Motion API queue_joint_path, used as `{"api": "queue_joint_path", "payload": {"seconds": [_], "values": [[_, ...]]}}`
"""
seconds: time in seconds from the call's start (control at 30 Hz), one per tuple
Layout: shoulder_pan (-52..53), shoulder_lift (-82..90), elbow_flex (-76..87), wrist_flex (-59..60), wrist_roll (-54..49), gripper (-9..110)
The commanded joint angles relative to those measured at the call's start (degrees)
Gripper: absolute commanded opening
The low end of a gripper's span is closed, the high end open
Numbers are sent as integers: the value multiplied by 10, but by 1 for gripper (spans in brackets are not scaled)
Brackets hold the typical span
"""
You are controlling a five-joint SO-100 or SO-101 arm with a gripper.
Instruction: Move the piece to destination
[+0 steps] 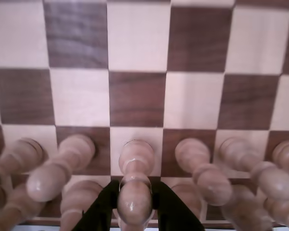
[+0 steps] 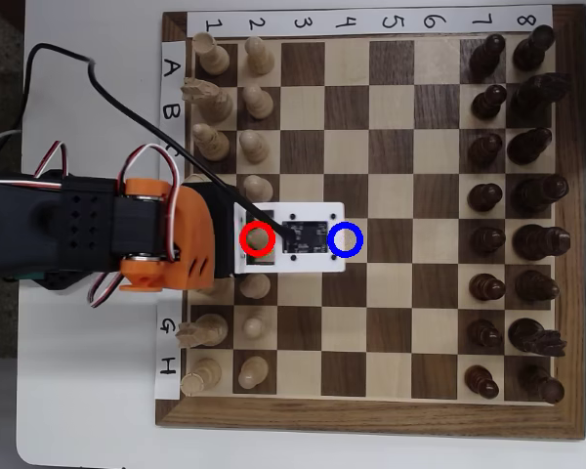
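Observation:
The piece (image 1: 135,166) is a pale pawn that is just being lifted off its square in the pawn row, low in the middle of the wrist view. My gripper (image 1: 135,199) holds its round head, with a black finger (image 1: 100,209) tight against each side. In the overhead view the same piece (image 2: 258,239) shows inside a red ring, beside the white camera mount (image 2: 293,237) that hides my fingers. The destination (image 2: 345,239) is the light square with the blue ring, two squares to the right in that row, and nothing stands on it.
Pale pawns (image 1: 62,168) (image 1: 202,166) stand close on both sides of the held one, with taller pale pieces (image 2: 203,330) behind them. Dark pieces (image 2: 513,195) fill the two right-hand columns. The orange and black arm (image 2: 127,234) reaches in from the left.

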Motion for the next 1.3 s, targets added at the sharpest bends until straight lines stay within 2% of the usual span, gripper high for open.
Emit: {"api": "queue_joint_path", "payload": {"seconds": [0.0, 0.4, 1.27], "values": [[0, 9, -56, 11, 9, 0], [-9, -9, -193, 69, 26, 0], [-25, -229, -291, -55, 24, 0]]}}
